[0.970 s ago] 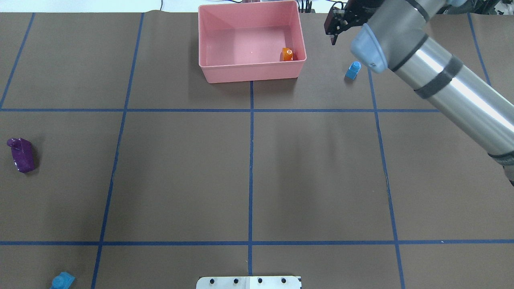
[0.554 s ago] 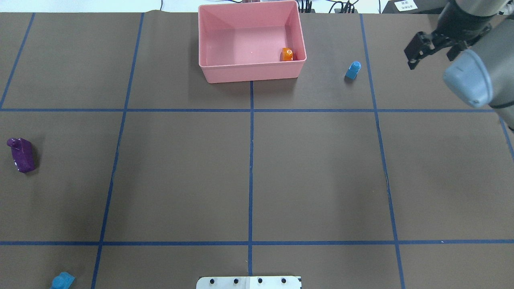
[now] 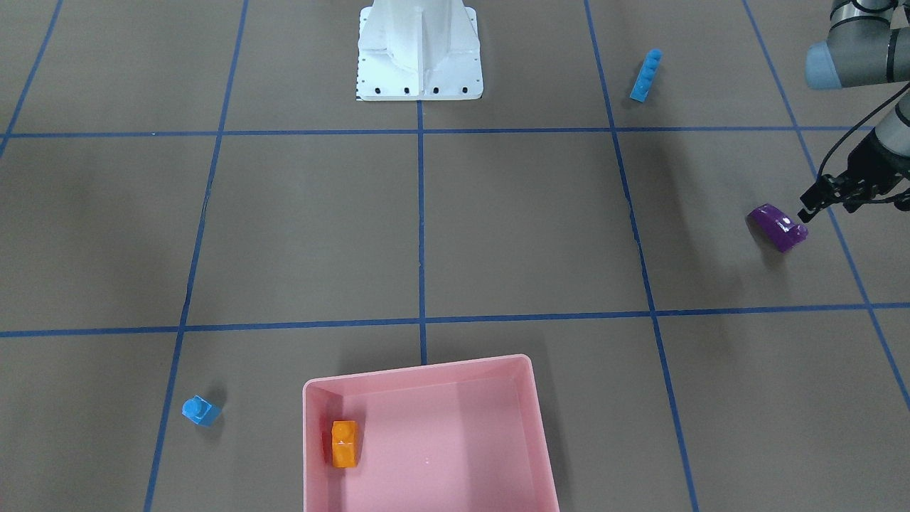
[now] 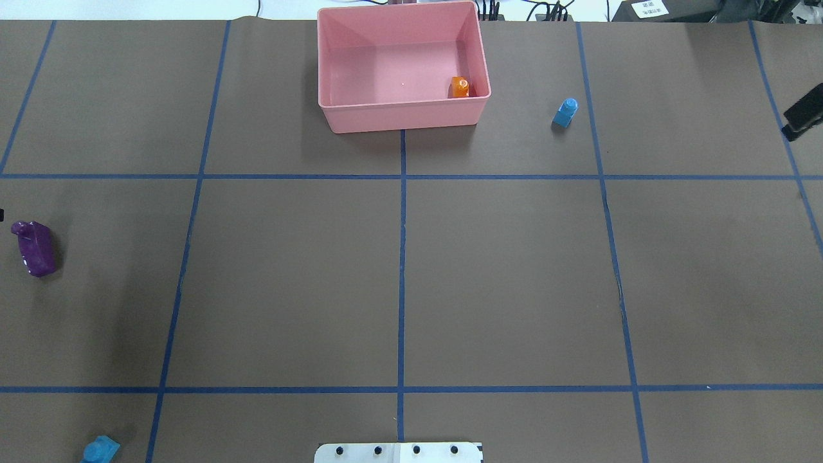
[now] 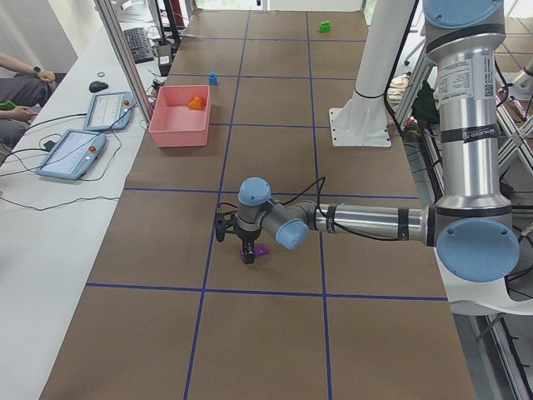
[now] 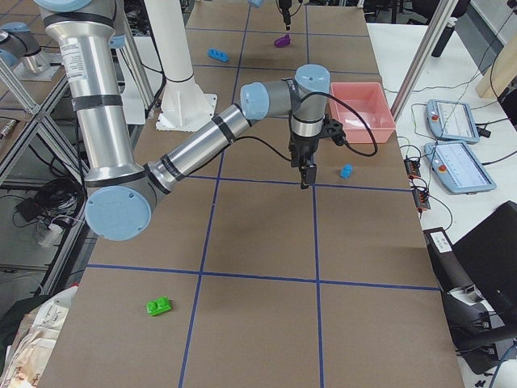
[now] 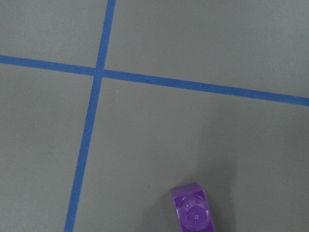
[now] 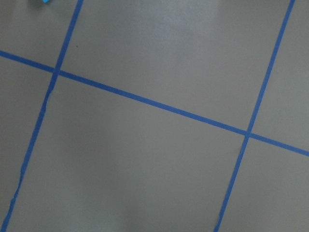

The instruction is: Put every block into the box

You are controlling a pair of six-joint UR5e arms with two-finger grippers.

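The pale-pink box stands at the table's far middle with the orange block inside, also seen from the front. The small blue block lies right of the box. The purple block lies far left; my left gripper hovers just beside and above it, looks open, and holds nothing. The left wrist view shows the purple block at its bottom edge. The long blue block lies near the robot's left. The green block lies far right. My right gripper hangs above bare table short of the small blue block; it is open.
The white robot base stands at the near middle edge. Blue tape lines divide the brown table cover into squares. Operator tablets lie on a side bench beyond the box.
My right arm has swung away from the box to the right, and only a dark tip remains in the overhead view. No block has moved.
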